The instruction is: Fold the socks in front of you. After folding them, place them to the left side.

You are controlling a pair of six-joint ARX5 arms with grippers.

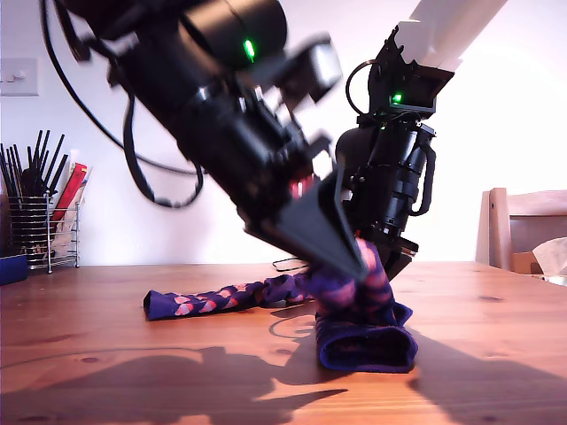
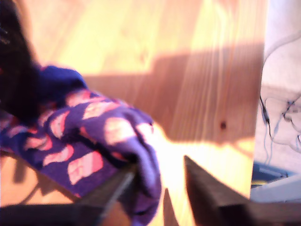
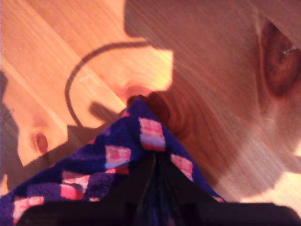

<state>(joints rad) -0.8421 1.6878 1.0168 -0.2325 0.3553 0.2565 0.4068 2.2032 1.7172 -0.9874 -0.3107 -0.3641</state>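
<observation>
The socks (image 1: 208, 301) are dark purple with pink blocks. One end lies stretched along the wooden table (image 1: 97, 354) toward the exterior view's left; the other is bunched in a folded heap (image 1: 368, 341), with a part pulled up above it. Two black arms meet over that heap; the wrist views do not settle which is which. My second gripper (image 3: 155, 162) is shut on a raised peak of the sock (image 3: 117, 155). My first gripper (image 2: 160, 165) is open, and sock fabric (image 2: 89, 141) drapes against one finger (image 2: 117, 188).
A wire holder of black utensils (image 1: 40, 221) and a blue object (image 1: 11, 267) stand at the exterior view's left. A wooden chair (image 1: 527, 226) and white tissue (image 1: 554, 257) are at its right. Thin cables (image 1: 288, 263) lie at the table's far edge.
</observation>
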